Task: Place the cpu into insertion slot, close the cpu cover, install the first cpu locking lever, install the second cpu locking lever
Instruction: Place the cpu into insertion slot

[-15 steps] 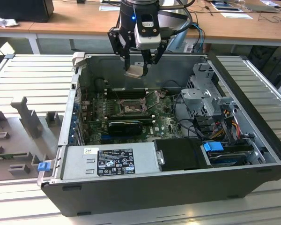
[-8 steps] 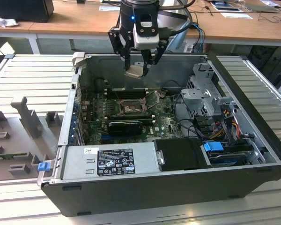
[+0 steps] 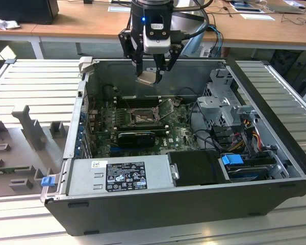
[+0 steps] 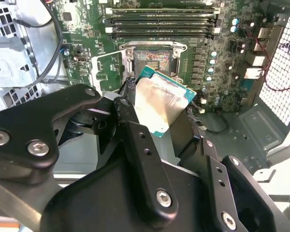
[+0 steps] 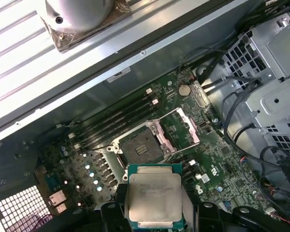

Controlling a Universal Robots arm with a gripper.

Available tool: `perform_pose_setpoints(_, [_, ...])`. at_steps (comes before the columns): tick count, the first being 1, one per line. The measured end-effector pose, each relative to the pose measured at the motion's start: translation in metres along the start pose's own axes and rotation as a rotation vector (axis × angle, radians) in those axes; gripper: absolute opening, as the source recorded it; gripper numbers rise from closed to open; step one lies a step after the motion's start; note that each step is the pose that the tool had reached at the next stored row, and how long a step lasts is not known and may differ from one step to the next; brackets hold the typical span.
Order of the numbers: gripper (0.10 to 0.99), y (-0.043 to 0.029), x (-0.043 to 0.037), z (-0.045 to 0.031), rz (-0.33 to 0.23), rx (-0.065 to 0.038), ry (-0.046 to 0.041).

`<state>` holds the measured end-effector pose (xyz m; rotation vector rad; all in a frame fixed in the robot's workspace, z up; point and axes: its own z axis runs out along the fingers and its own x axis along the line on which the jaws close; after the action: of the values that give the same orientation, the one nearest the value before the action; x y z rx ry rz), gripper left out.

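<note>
Item: cpu (image 5: 154, 193), silvery top up, clamped between my fingers (image 4: 135, 135), held above the motherboard (image 5: 227, 152). Insertion slot (image 5: 137, 147) lies uncovered below; cpu cover (image 5: 191, 128) stands raised beside it.

Ribbed grey metal bench (image 3: 35, 81) fills foreground. Wooden desk (image 3: 81, 23) behind it, on white legs (image 3: 36, 48). On desk: dark box (image 3: 25, 10), crumpled white paper (image 3: 4, 22), flat sheets (image 3: 257, 16). Grey moulded tray (image 3: 15, 148) on bench at exterior view's left. Light even, bright.
</note>
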<state>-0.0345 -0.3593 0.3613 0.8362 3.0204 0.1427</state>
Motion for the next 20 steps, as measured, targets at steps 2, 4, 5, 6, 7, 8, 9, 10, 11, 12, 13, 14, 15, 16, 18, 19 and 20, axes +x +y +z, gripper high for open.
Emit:
perform_pose_setpoints(2, [0.525, 0.0, 0.0, 0.0, 0.016, 0.0, -0.0014])
perform_pose_setpoints(4, [0.525, 0.0, 0.0, 0.0, 0.035, -0.001, -0.0031])
perform_pose_setpoints(5, [0.525, 0.0, 0.0, 0.0, 0.043, -0.001, -0.0039])
perform_pose_setpoints(6, [0.525, 0.0, 0.0, 0.0, 0.049, -0.001, -0.0043])
perform_pose_setpoints(7, [0.525, 0.0, 0.0, 0.0, 0.056, -0.001, -0.005])
perform_pose_setpoints(8, [0.525, 0.0, 0.0, 0.0001, 0.06, -0.001, -0.0054])
perform_pose_setpoints(9, [0.525, 0.0, 0.0, 0.0001, 0.067, -0.001, -0.006])
perform_pose_setpoints(10, [0.525, 0.0, 0.0, 0.0, 0.073, -0.002, -0.0065])
perform_pose_setpoints(11, [0.525, 0.0, 0.0, 0.0001, 0.076, -0.002, -0.0068])
perform_pose_setpoints(12, [0.525, 0.0, 0.0, 0.0001, 0.08, -0.002, -0.0071])
perform_pose_setpoints(13, [0.525, 0.0, 0.0, 0.0001, 0.083, -0.002, -0.0073])
perform_pose_setpoints(14, [0.525, 0.0, 0.0001, 0.0002, 0.091, -0.002, -0.0081])
perform_pose_setpoints(15, [0.525, 0.0, 0.0001, 0.0002, 0.095, -0.002, -0.0085])
perform_pose_setpoints(16, [0.525, -0.0001, 0.0001, 0.0002, 0.099, -0.002, -0.0089])
perform_pose_setpoints(18, [0.525, 0.0, 0.0001, 0.0001, 0.104, -0.002, -0.0092])
perform_pose_setpoints(19, [0.525, -0.0001, 0.0001, 0.0002, 0.108, -0.002, -0.0097])
perform_pose_setpoints(20, [0.525, 0.0, 0.0001, 0.0002, 0.111, -0.002, -0.01])
